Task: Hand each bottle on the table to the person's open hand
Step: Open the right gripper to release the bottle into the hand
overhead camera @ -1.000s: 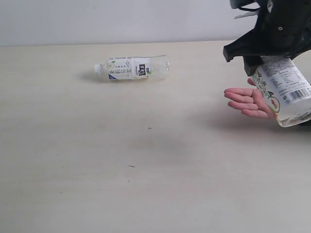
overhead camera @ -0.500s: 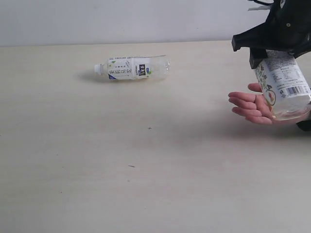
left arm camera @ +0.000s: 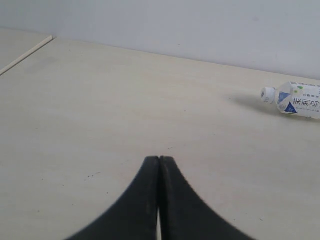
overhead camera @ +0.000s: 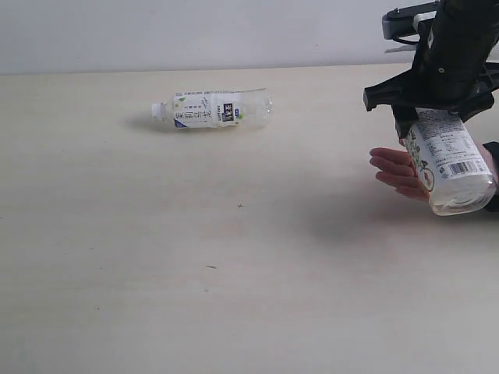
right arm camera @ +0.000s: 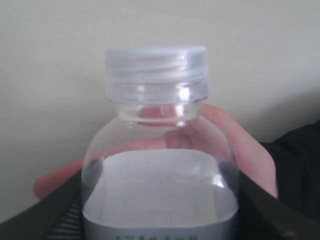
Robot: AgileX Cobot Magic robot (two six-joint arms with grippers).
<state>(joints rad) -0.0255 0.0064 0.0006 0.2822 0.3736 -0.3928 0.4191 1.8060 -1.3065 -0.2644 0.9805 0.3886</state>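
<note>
A white-capped bottle with a white label (overhead camera: 210,109) lies on its side on the table (overhead camera: 234,257) at the back; the left wrist view shows it too (left arm camera: 296,100), far ahead of my shut, empty left gripper (left arm camera: 159,159). My right gripper (overhead camera: 425,113) is shut on a clear bottle with a floral label and barcode (overhead camera: 448,160), held tilted with its base low. Its body rests against the person's open hand (overhead camera: 396,170). In the right wrist view the held bottle (right arm camera: 159,170), white cap (right arm camera: 156,62) forward, has the palm (right arm camera: 250,150) right behind it.
A dark sleeve cuff (overhead camera: 493,175) shows at the right edge behind the hand. The pale wall (overhead camera: 195,31) runs along the table's far edge. A few tiny dark specks (overhead camera: 239,206) mark the tabletop.
My right gripper has carried the floral bottle back and down against the person's palm. The hand shifted slightly right. The lying bottle and the left gripper have not moved.
</note>
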